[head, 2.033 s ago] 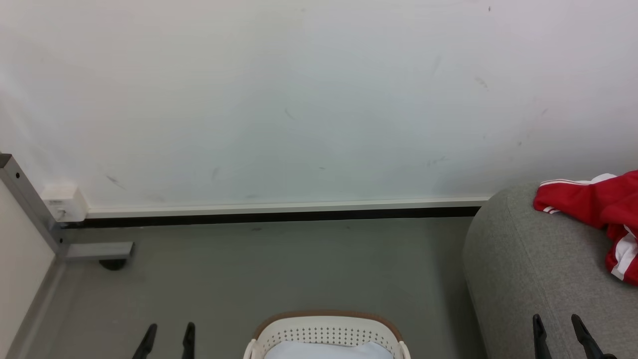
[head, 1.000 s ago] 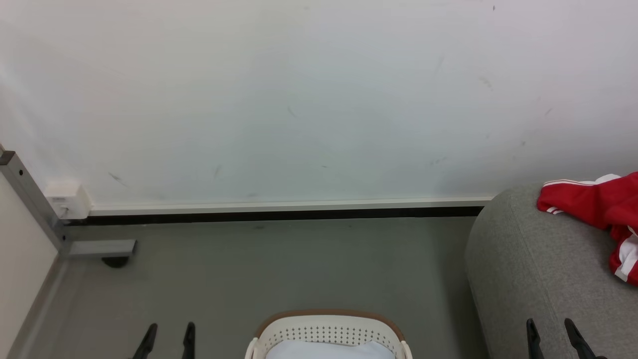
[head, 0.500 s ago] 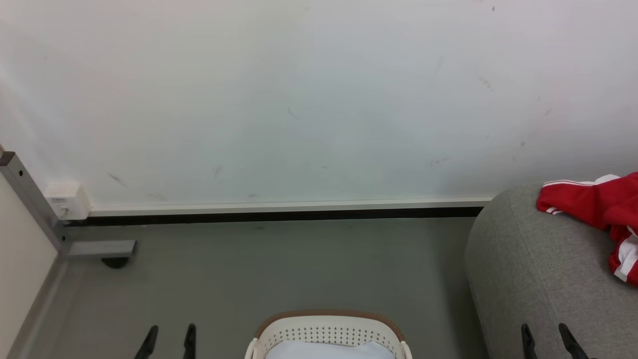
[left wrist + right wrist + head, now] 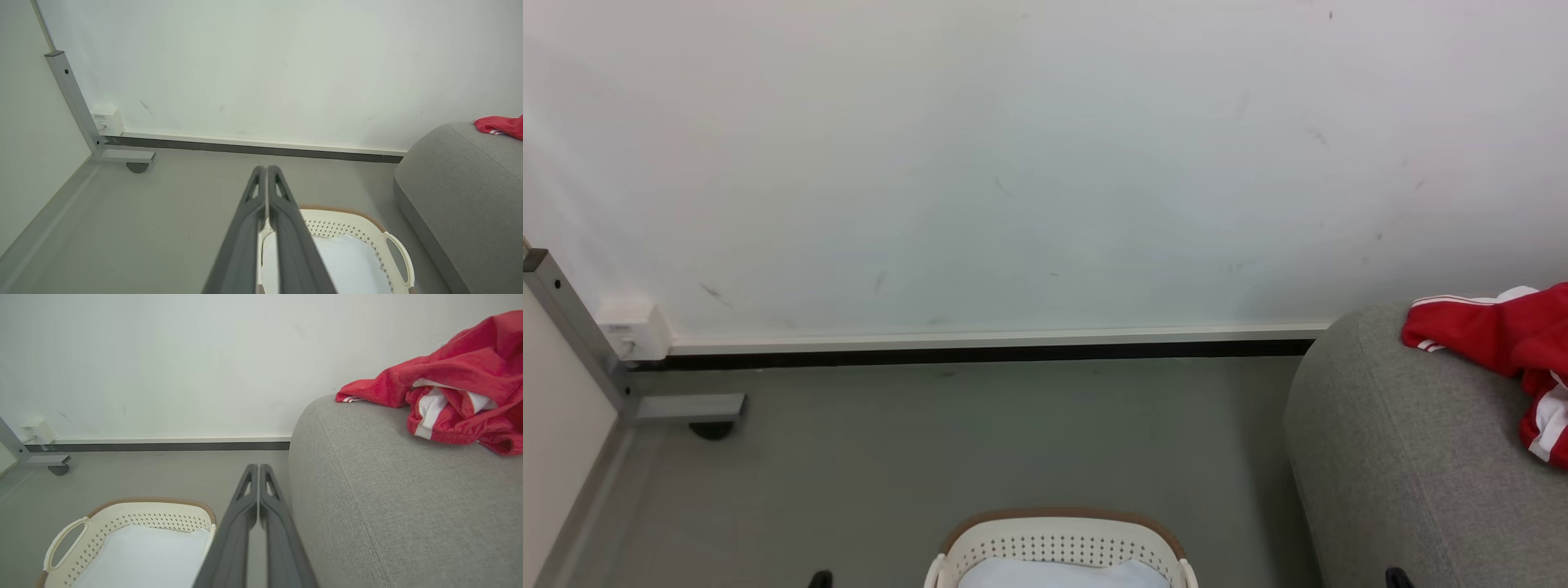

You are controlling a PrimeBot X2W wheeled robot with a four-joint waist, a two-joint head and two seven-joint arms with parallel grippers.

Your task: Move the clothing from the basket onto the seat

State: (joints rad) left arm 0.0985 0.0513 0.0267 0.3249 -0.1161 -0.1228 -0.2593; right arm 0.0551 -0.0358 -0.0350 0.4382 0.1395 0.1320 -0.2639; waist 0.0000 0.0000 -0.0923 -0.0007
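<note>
The clothing (image 4: 1494, 335) lies on the seat (image 4: 1405, 457), well apart from the basket (image 4: 1058, 545).

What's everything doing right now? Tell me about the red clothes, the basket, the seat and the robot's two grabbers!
clothing: crumpled, lying on the seat.
basket: upright on the floor, no red clothes seen inside, a pale pad in it.
seat: carrying the clothing.
left gripper: shut, empty.
right gripper: shut, empty.
</note>
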